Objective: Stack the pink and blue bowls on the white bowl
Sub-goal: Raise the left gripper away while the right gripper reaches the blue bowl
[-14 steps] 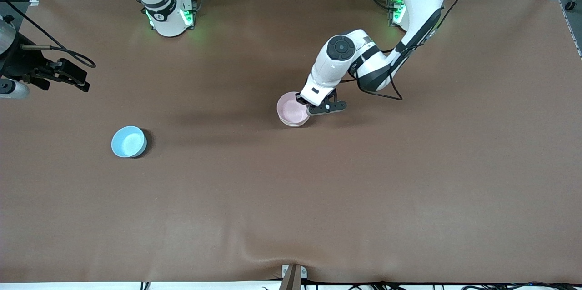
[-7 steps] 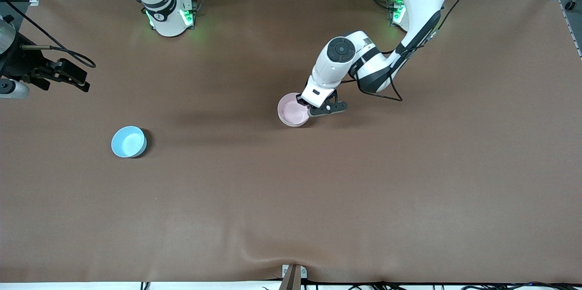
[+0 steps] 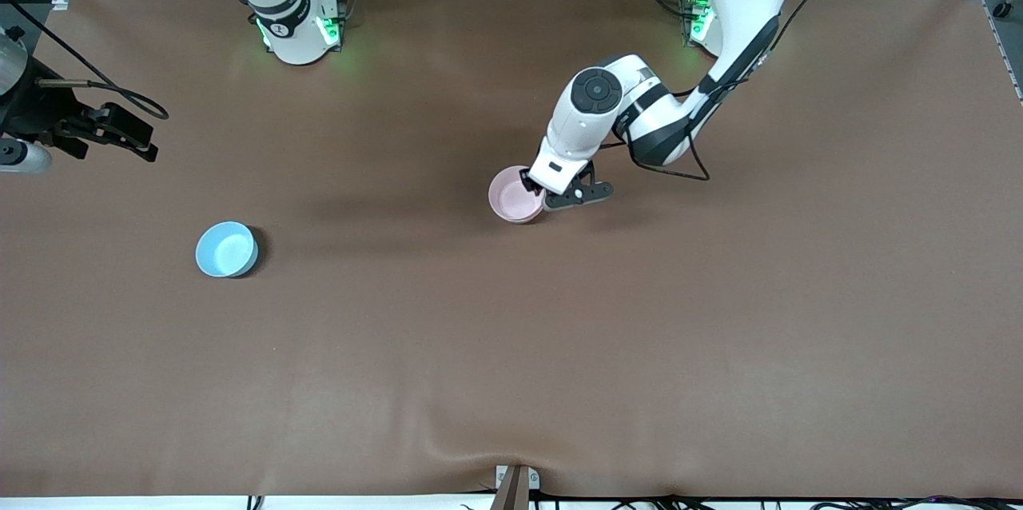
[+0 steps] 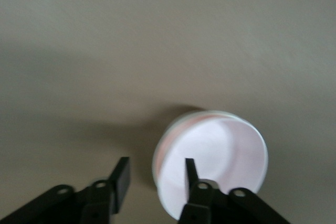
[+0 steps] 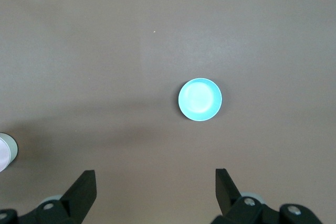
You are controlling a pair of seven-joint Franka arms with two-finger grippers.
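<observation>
The left gripper's [image 4: 152, 177] parted fingers [image 4: 190, 171] straddled the pink bowl's [image 4: 220, 156] rim, gripping nothing, one inside, one outside.

Front high; wrists look down — table [image 3: 719, 318] shared.

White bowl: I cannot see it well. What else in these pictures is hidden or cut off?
- White bowl: front view, the pink bowl nested in it covers it; left wrist view shows only a pale rim.
- Left gripper: front view, its own wrist hides the fingers; left wrist view shows them open astride the bowls' rim.
- Right gripper: waits open over the right arm's table end; front view's edge cuts off its arm.
</observation>
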